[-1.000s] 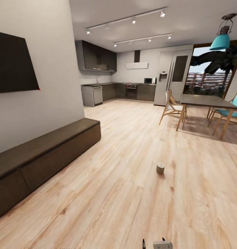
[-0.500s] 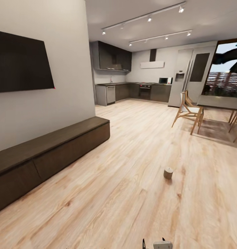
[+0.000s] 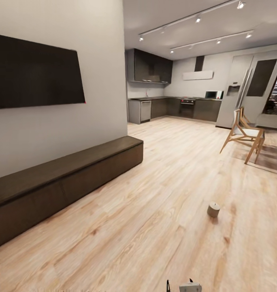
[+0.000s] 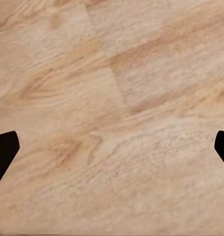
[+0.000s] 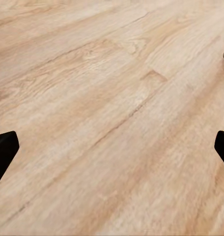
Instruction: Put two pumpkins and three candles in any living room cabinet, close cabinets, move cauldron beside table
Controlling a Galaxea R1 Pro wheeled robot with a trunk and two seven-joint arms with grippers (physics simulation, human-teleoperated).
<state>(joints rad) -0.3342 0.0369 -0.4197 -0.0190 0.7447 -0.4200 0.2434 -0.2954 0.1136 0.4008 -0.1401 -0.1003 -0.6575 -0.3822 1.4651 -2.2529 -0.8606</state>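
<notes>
i have one candle in the head view, standing upright on the wood floor, off to my right and well apart from the cabinet that runs along the wall under the dark screen. every drawer front i can see on the cabinet looks flush.

i judge the candle light, stiff and a bit waxy, so likely slick under hard fingers. it's stubby, so i'd take it across the middle of its round side, low enough that it can't tip, and squeeze gently so it doesn't pop out.

both arms hang low, wrists pointed down at bare boards. the left gripper has its fingertips spread to the two edges of its view with nothing between them; the right gripper is spread the same way, also empty. a tan sliver at the edge of the right wrist view may be the candle, but i can't be sure.
</notes>
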